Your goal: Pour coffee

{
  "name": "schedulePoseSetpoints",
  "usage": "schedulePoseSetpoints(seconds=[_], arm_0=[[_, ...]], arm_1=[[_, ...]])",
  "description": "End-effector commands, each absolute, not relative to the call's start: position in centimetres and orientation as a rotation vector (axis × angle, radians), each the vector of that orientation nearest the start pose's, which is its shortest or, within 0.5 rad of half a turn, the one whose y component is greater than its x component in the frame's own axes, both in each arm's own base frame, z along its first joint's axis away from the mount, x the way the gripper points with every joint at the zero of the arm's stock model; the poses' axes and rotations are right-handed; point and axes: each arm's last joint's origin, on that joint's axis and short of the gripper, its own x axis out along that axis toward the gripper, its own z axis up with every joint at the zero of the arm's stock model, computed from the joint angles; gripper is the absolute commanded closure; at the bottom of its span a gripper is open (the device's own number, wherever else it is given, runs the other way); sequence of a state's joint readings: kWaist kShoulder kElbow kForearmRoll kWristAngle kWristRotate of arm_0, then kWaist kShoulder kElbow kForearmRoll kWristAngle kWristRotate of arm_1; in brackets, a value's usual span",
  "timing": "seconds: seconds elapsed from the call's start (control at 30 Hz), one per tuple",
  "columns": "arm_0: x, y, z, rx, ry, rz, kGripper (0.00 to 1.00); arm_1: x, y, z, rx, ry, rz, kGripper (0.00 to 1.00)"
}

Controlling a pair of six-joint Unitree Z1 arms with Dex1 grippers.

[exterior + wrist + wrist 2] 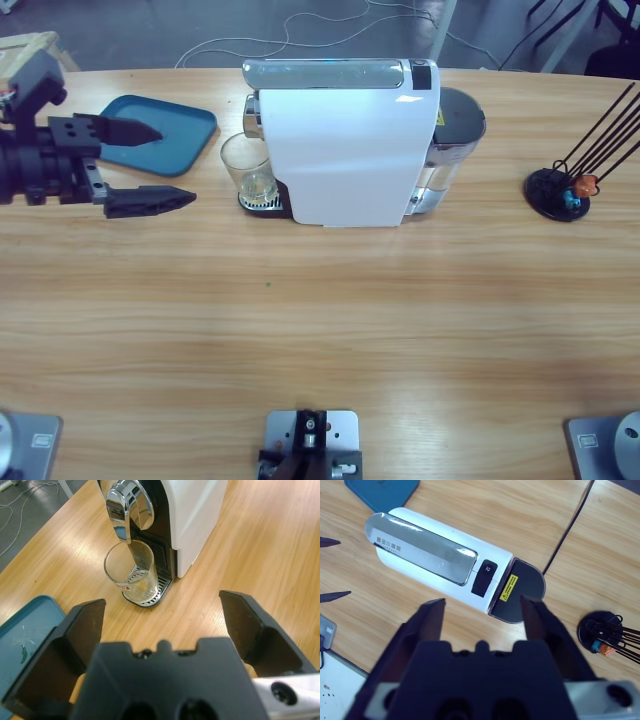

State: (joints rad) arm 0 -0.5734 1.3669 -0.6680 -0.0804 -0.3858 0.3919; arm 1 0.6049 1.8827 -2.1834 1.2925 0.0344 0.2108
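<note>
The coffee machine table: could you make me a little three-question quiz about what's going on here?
1. True or false: the glass tumbler stands under the chrome spout of the white coffee machine.
2. What lies on the table beyond the left gripper? A: a teal tray; B: a red bowl; C: a kettle.
3. Fill in: the left gripper's jaws are ____ and hold nothing.

Key: 1 true; 2 A; 3 open.
</note>
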Motion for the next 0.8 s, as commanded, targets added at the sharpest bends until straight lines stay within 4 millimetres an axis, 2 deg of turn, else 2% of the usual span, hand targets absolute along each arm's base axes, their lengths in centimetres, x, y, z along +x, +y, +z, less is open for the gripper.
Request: schedulePoseSetpoints(seconds=[0.03, 0.07, 0.23, 0.43, 0.8], arm_0=[[17.8, -14.0, 26.7, 0.406, 0.512, -1.05, 0.018], [17.8, -14.0, 26.7, 0.406, 0.512, -1.05, 0.018], [17.9, -14.1, 26.6, 0.407, 0.517, -1.051, 0.018], [18.1, -14.2, 26.4, 0.408, 0.529, -1.052, 0.018], [18.2, -14.3, 26.4, 0.405, 0.521, -1.056, 0.018]], arm_1=[[33.0, 23.5, 41.2, -0.146, 1.131, 0.474, 0.894], [33.3, 23.8, 41.1, -0.172, 1.12, 0.499, 1.0], [34.3, 24.8, 40.9, -0.167, 1.123, 0.552, 1.0], [34.1, 24.5, 41.2, -0.2, 1.126, 0.512, 1.0], [34.8, 25.1, 39.7, -0.198, 1.169, 0.512, 1.0]])
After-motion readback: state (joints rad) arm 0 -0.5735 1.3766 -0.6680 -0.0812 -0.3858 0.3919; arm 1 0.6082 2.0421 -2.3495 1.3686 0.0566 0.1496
